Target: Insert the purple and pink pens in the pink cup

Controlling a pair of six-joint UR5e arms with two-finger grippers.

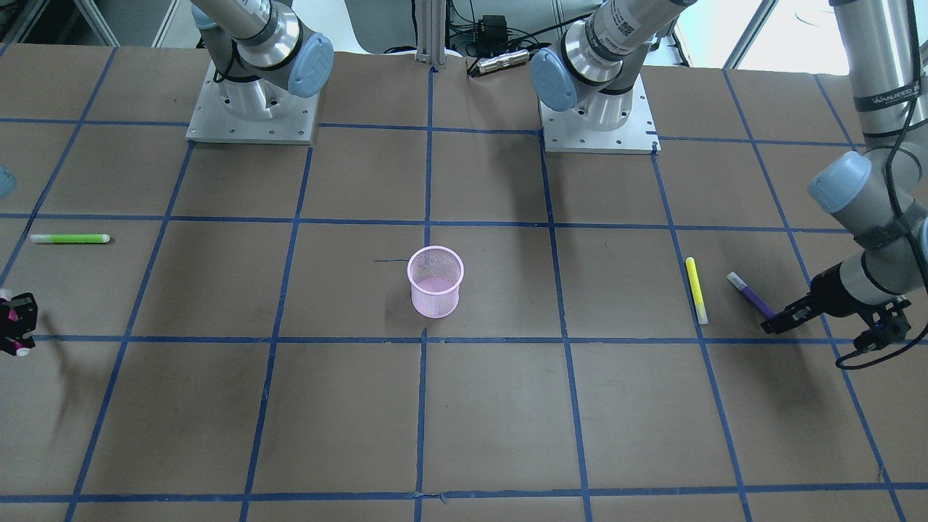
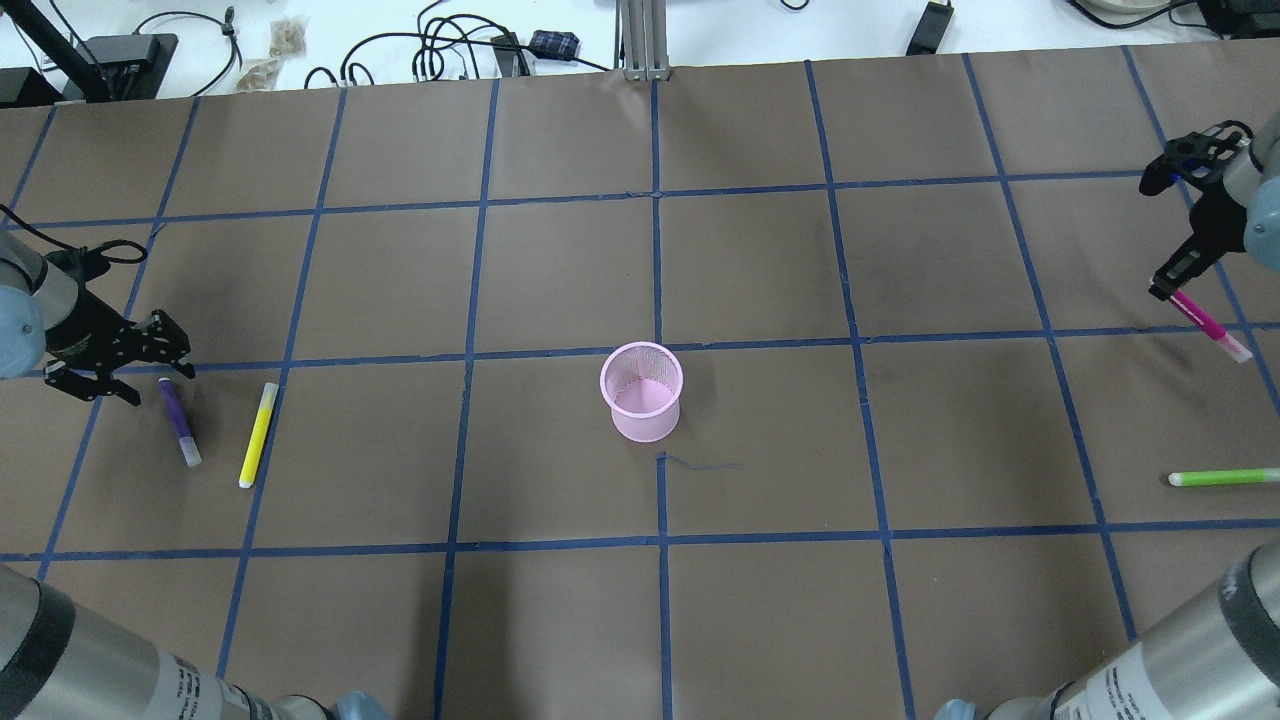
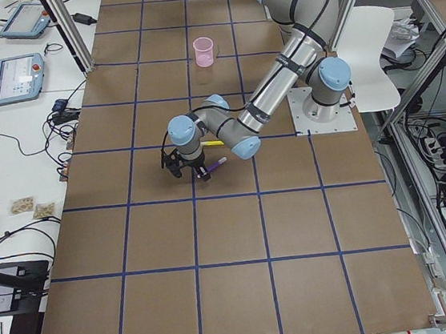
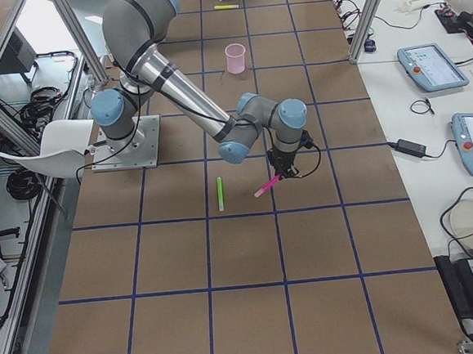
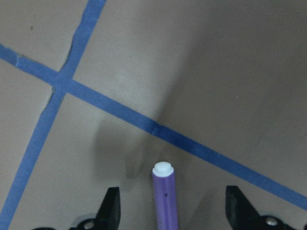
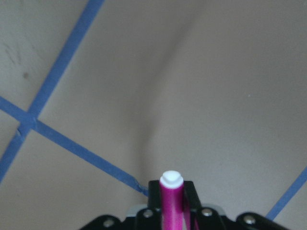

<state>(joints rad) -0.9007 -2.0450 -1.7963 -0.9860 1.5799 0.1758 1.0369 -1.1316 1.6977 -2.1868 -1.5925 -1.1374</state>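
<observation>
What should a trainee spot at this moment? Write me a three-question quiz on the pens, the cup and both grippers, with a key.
1. True or false: the right gripper is shut on the pink pen.
2. The purple pen is: A) inside the cup; B) lying on the table between the open fingers of the left gripper; C) lifted clear in a closed grip.
3. Fill in: the number of pens inside the pink cup is ____.

Key: 1 true; 2 B; 3 zero.
</observation>
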